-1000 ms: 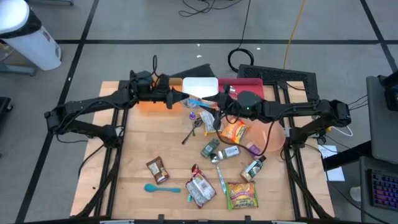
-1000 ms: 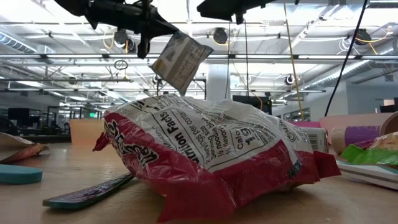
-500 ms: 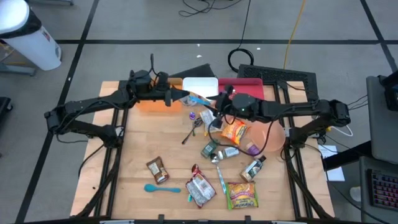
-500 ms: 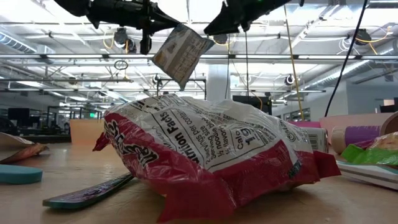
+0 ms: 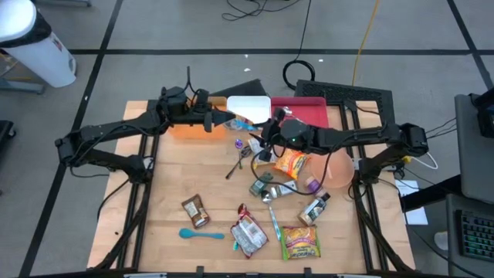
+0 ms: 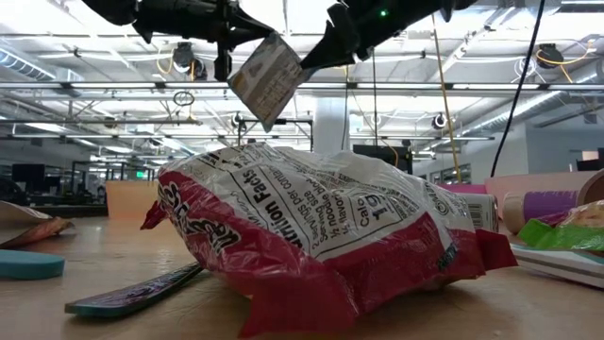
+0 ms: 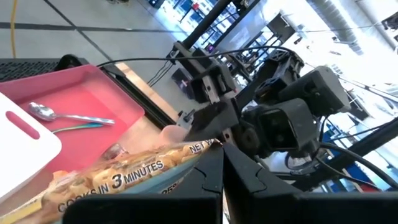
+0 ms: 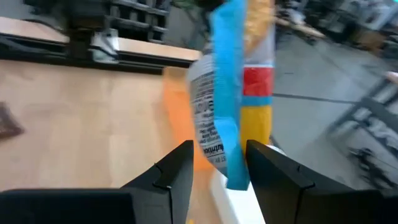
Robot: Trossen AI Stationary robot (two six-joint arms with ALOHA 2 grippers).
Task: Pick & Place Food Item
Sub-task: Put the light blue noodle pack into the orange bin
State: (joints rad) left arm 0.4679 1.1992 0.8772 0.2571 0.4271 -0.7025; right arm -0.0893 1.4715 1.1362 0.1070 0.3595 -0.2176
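While my arms are meeting above the far middle of the desk (image 5: pixel 154 201), seen from overhead, my left tool (image 5: pixel 226 120) is clamping a food packet (image 5: pixel 241 123) in the air beside the white board (image 5: pixel 248 106). My right tool (image 5: pixel 262 137) is reaching in at the packet's other end. From desk height, the packet (image 6: pixel 266 79) is hanging tilted behind a red-and-white bag (image 6: pixel 311 236). Past my right wrist, my parted fingers (image 8: pixel 174 171) are flanking the packet's (image 8: pixel 230 93) lower edge, not gripping it.
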